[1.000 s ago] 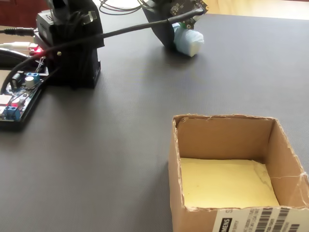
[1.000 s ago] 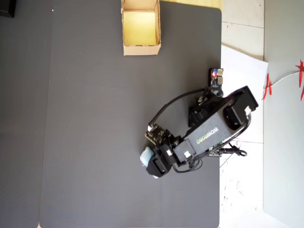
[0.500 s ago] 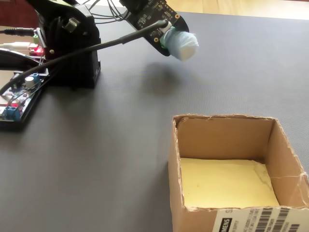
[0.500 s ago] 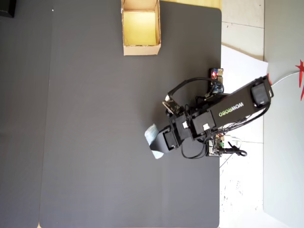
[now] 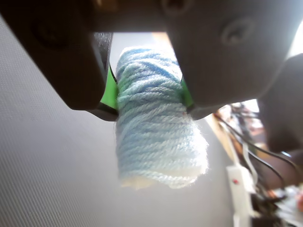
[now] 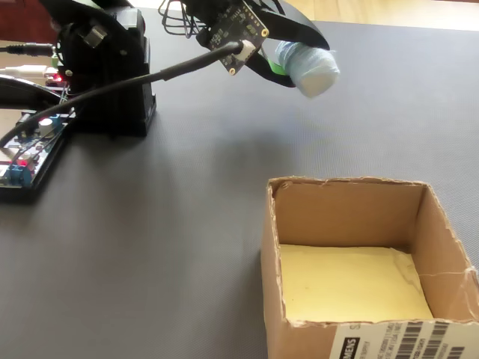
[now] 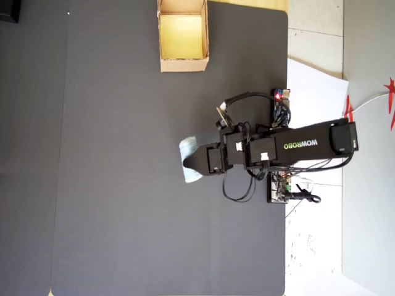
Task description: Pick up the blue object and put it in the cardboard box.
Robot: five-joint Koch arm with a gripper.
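The gripper [image 5: 149, 99] is clamped on the blue object [image 5: 156, 137], held above the mat [image 7: 111, 185] mid-surface. It should be carried level over the cardboard box [image 7: 182, 60] at the mat's top edge before release.

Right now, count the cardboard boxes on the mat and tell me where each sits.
1. The cardboard box sits at the mat's top edge in the overhead view, open and with nothing in it; in the fixed view it fills the lower right. The arm may hide a small patch of mat.

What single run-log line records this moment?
phase: carry | hand: shut on blue roll, held above mat | cardboard box: empty | roll not yet over box
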